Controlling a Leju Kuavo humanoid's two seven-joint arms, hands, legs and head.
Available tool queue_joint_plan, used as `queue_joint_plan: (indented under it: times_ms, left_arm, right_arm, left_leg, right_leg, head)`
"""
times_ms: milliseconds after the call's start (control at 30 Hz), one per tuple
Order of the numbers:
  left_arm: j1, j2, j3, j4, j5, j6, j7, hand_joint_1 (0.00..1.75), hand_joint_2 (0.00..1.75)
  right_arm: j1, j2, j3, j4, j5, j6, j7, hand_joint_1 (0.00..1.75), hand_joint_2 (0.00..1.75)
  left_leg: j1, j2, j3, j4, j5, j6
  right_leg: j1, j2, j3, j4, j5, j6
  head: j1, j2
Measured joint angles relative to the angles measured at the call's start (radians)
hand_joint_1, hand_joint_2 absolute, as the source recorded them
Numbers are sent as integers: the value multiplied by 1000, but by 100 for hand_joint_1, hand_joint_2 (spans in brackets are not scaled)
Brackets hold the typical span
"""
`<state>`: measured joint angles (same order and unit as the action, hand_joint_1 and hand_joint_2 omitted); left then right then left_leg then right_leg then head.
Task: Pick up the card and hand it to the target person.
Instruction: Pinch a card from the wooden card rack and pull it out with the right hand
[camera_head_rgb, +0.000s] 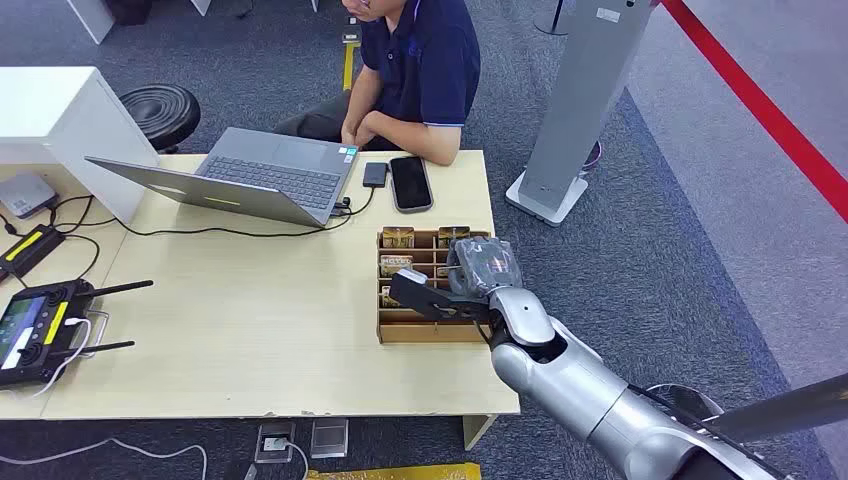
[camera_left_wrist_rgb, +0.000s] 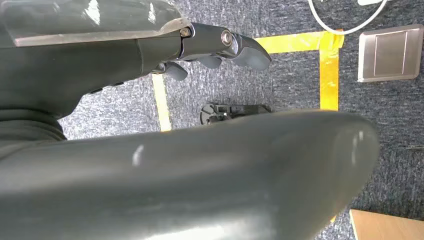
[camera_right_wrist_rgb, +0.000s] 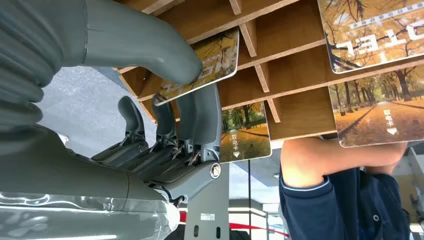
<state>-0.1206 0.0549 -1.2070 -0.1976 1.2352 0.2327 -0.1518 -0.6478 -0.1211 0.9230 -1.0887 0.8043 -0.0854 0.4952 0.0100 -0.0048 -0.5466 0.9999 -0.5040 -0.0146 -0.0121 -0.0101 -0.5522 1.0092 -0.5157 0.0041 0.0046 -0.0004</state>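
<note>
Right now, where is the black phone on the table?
In the head view the black phone lies at the table's far edge, right of the laptop, in front of the seated person, beyond the wooden card rack.

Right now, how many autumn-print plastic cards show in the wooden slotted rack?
5: one card pinched by the right hand, one beside its fingers, three in farther slots. The hand may hide more.
</note>
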Motion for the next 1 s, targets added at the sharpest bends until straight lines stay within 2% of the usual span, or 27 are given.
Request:
queue_joint_plan:
  times_ms: [300, 433, 567, 867, 1000]
  left_arm:
    - [0, 0, 0, 0, 0, 0, 0, 0, 0]
    - [0, 0, 0, 0, 0, 0, 0, 0, 0]
    - [0, 0, 0, 0, 0, -1, -3, 0, 175]
    - [-1, 0, 0, 0, -10, -11, -13, 0, 175]
    - [-1, 0, 0, 0, -9, -8, -8, 0, 175]
  right_arm:
    - [-3, 4, 3, 5, -1, -5, -6, 136, 175]
    - [-8, 9, 12, 14, -6, -4, -12, 173, 175]
    - [-11, 9, 14, 20, -14, -4, -17, 175, 175]
    - [-15, 10, 15, 28, -10, -6, -25, 175, 175]
    - [-24, 9, 15, 21, -20, 28, -20, 175, 175]
  left_leg:
    - [0, 0, 0, 0, 0, 0]
    - [0, 0, 0, 0, 0, 0]
    - [0, 0, 1, 0, 0, 0]
    - [0, 0, 1, 0, 0, 0]
    - [0, 0, 1, 0, 0, 0]
  right_leg:
    - [0, 0, 0, 0, 0, 0]
    - [0, 0, 0, 0, 0, 0]
    - [0, 0, 0, 0, 0, 0]
    - [0, 0, 1, 0, 0, 0]
    - [0, 1, 0, 0, 0, 0]
  head:
    - [1, 0]
    - [0, 0]
    - [0, 0]
    - [0, 0]
    - [0, 0]
